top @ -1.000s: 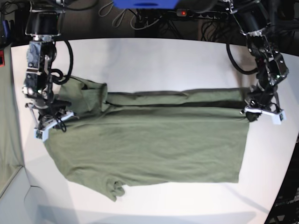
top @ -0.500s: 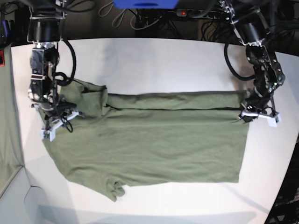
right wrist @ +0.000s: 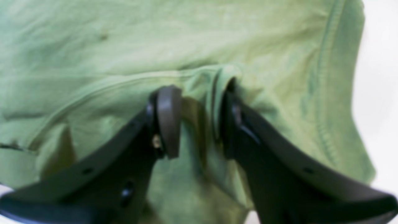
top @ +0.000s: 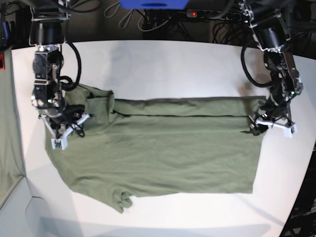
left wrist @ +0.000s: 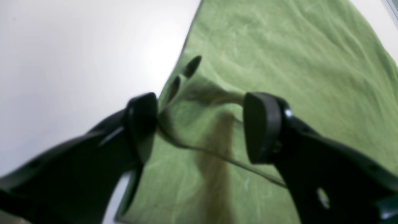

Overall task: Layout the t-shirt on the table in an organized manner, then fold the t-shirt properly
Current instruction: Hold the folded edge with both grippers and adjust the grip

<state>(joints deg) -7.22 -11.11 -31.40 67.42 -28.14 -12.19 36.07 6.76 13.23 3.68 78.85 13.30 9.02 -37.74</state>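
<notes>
The olive-green t-shirt point(top: 163, 148) lies spread on the white table point(top: 163, 64), with its far long edge folded over toward the front. My left gripper point(top: 270, 126) is at the shirt's right corner. In the left wrist view it point(left wrist: 199, 127) stands open, and a slack peak of the t-shirt point(left wrist: 279, 46) rises between the jaws and brushes one finger point(left wrist: 141, 124). My right gripper point(top: 66, 131) is over the shirt's left corner. In the right wrist view it point(right wrist: 199, 121) is open, with a ridge of the t-shirt point(right wrist: 155, 40) resting against one finger point(right wrist: 231, 124).
A green cloth strip point(top: 10, 138) hangs at the left edge of the base view. Cables and a power strip point(top: 197, 14) run behind the table. A sleeve point(top: 121, 200) bunches at the shirt's front left, near the table's curved front edge point(top: 34, 200).
Both grippers have gone from shut on the shirt's far edge to open. The folded edge now lies flat on the shirt, and both arms have shifted slightly.
</notes>
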